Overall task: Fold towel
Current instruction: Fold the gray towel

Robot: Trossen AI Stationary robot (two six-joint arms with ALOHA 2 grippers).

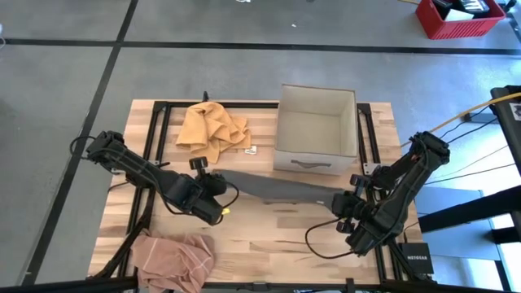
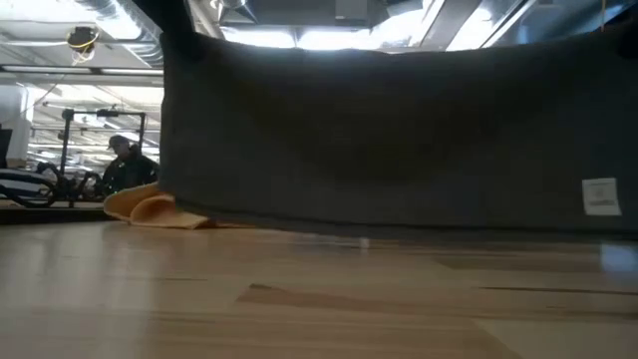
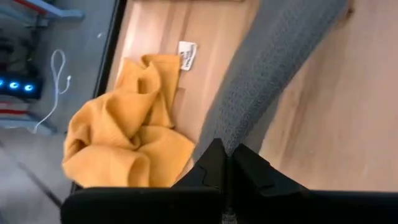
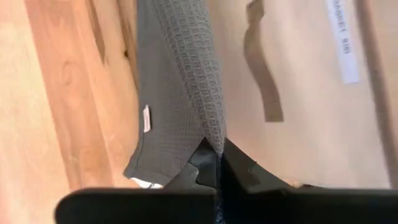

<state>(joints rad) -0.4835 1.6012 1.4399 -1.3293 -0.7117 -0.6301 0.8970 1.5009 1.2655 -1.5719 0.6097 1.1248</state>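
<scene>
A grey waffle towel (image 1: 281, 189) is stretched mid-frame above the desk (image 1: 269, 236) between the left gripper (image 1: 218, 189) and right gripper (image 1: 346, 203), fingers closed on its ends.

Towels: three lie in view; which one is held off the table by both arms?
The grey towel, stretched between the two arms. The yellow towel and pink towel lie crumpled on the table.

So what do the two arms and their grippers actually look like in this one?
Both arms are black and jointed, each trailing thin black cables over the table. The left gripper and right gripper are black too; up close, the fingers are matte black, angular and taper to pointed tips. A small yellow mark shows on the left one.
</scene>
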